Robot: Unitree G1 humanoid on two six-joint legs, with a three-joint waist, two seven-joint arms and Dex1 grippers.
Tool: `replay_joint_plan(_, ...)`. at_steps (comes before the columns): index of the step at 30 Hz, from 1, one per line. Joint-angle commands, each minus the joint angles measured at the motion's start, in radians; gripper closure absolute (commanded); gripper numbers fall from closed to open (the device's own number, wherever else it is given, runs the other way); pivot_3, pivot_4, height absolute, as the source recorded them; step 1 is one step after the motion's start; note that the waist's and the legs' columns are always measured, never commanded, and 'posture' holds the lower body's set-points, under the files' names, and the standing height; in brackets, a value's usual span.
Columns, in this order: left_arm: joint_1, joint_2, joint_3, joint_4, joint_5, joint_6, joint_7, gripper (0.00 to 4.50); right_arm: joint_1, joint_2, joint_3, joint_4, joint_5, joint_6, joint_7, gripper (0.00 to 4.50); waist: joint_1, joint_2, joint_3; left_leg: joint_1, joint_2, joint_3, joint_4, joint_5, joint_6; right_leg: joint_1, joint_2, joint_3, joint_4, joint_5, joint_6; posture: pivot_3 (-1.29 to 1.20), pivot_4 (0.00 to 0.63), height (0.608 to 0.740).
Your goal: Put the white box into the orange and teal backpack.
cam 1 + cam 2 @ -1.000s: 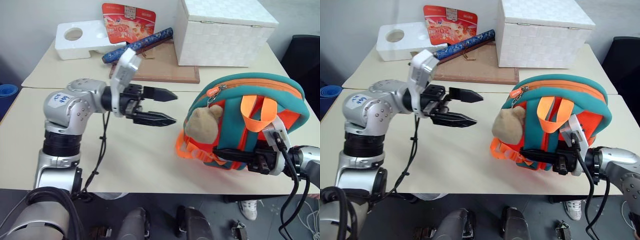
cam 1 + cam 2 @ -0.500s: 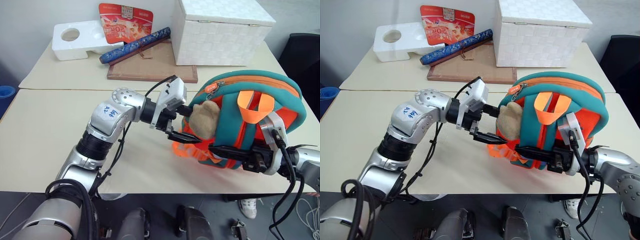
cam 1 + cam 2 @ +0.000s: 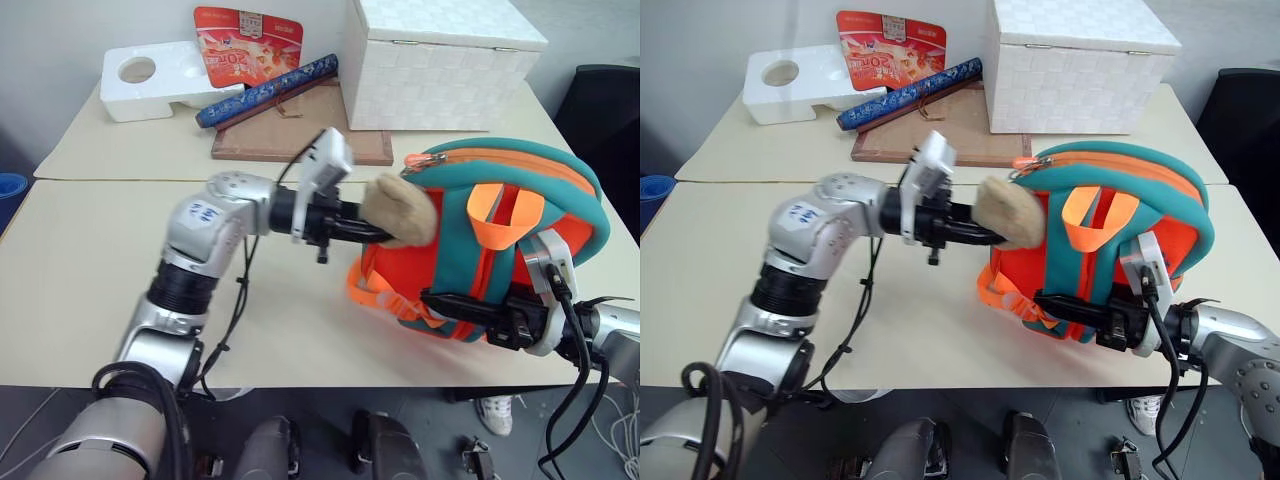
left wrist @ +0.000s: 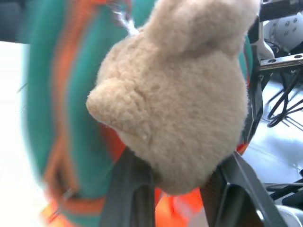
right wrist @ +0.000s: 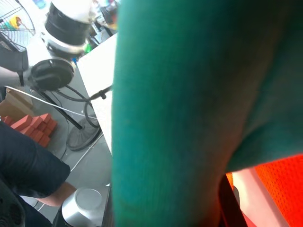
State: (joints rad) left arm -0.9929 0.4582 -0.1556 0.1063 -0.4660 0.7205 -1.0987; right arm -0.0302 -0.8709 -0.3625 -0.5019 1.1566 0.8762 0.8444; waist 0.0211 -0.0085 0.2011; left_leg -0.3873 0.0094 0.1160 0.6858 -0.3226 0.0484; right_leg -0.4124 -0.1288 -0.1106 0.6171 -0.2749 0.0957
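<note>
The orange and teal backpack [image 3: 510, 190] stands upright on the right side of the near table. Its tan plush toy [image 3: 400, 210] sticks out to the left. My left gripper [image 3: 375, 237] reaches in from the left and is shut on that plush toy. In the left wrist view the plush toy [image 4: 180, 104] sits between the two black fingers [image 4: 130, 189]. My right gripper [image 3: 445, 300] is low at the backpack's front, shut on a teal strap [image 5: 180, 94]. The white box is in view.
On the far table stand a large white woven box [image 3: 440, 65], a white foam block with a round hole [image 3: 150, 80], a red packet [image 3: 245, 45], a blue patterned tube [image 3: 265, 90] and a wooden board [image 3: 300, 135]. A black chair [image 3: 605, 110] stands at the right.
My left arm swung right from open table to the backpack. Its wide-open jaws closed on the plush toy and lifted it outward. The right gripper kept its hold.
</note>
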Motion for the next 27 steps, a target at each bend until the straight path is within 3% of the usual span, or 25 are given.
replay_joint_plan(1, -0.038, 0.085, 0.068, 0.058, 0.036, -0.089, -0.028, 3.84, 0.027, -0.028, -0.057, 0.017, -0.042, -0.024, 0.019, 4.50, 0.002, 0.000, 0.000, 0.000, 0.000, 0.000, 0.000, 0.000, 0.000, 0.000, 0.000, 0.000, 0.000, 0.000, 0.000, 0.00, 0.150, 0.740)
replay_joint_plan(5, -0.017, 0.200, 0.028, 0.154, 0.128, -0.246, -0.114, 3.84, 0.072, -0.014, -0.113, 0.027, -0.036, -0.038, 0.015, 4.50, 0.003, 0.000, 0.000, 0.000, -0.001, 0.000, 0.000, -0.001, 0.001, 0.000, 0.000, 0.000, 0.000, 0.000, 0.000, 0.00, 0.150, 0.740)
replay_joint_plan(8, 0.020, 0.222, -0.036, 0.232, 0.225, -0.399, -0.140, 3.84, 0.093, -0.011, -0.153, 0.020, -0.004, -0.039, 0.026, 4.50, 0.004, 0.000, 0.000, 0.000, -0.001, 0.001, 0.000, -0.001, 0.001, 0.000, 0.000, -0.001, -0.001, 0.000, 0.000, 0.00, 0.150, 0.740)
replay_joint_plan(11, 0.048, 0.192, -0.087, 0.326, 0.314, -0.564, -0.123, 3.84, 0.089, -0.011, -0.197, 0.010, 0.069, -0.031, 0.039, 4.50, 0.004, 0.000, 0.000, 0.000, -0.001, 0.001, 0.000, -0.001, 0.001, 0.000, -0.001, -0.001, -0.001, 0.000, 0.000, 0.00, 0.150, 0.740)
replay_joint_plan(16, 0.056, 0.077, -0.176, 0.534, 0.503, -0.866, 0.037, 3.84, 0.078, -0.038, -0.264, -0.008, 0.232, 0.002, 0.072, 4.50, 0.007, 0.000, 0.000, 0.000, -0.001, 0.000, 0.000, -0.002, 0.003, 0.000, -0.002, 0.000, -0.005, 0.000, 0.000, 0.00, 0.150, 0.740)
replay_joint_plan(20, 0.091, -0.014, -0.182, 0.529, 0.503, -0.896, 0.052, 3.84, 0.075, -0.043, -0.237, -0.003, 0.163, -0.022, 0.058, 4.50, 0.004, 0.000, 0.000, -0.002, -0.001, 0.001, 0.000, -0.003, 0.004, 0.000, -0.003, 0.000, -0.004, 0.001, 0.002, 0.00, 0.150, 0.740)
replay_joint_plan(25, 0.156, -0.077, -0.126, 0.425, 0.428, -0.763, 0.052, 3.84, 0.052, -0.030, -0.167, 0.005, 0.041, -0.065, 0.036, 4.50, 0.002, 0.000, 0.000, -0.002, -0.001, 0.002, 0.000, -0.003, 0.005, 0.000, -0.002, 0.000, -0.004, 0.002, 0.003, 0.00, 0.150, 0.740)
replay_joint_plan(27, 0.189, -0.075, -0.072, 0.351, 0.368, -0.655, 0.062, 3.14, 0.056, -0.025, -0.142, -0.005, -0.006, -0.082, 0.035, 4.50, 0.002, 0.000, 0.000, -0.002, -0.001, 0.002, 0.000, -0.003, 0.004, 0.000, -0.003, 0.000, -0.005, 0.002, 0.003, 0.00, 0.150, 0.740)
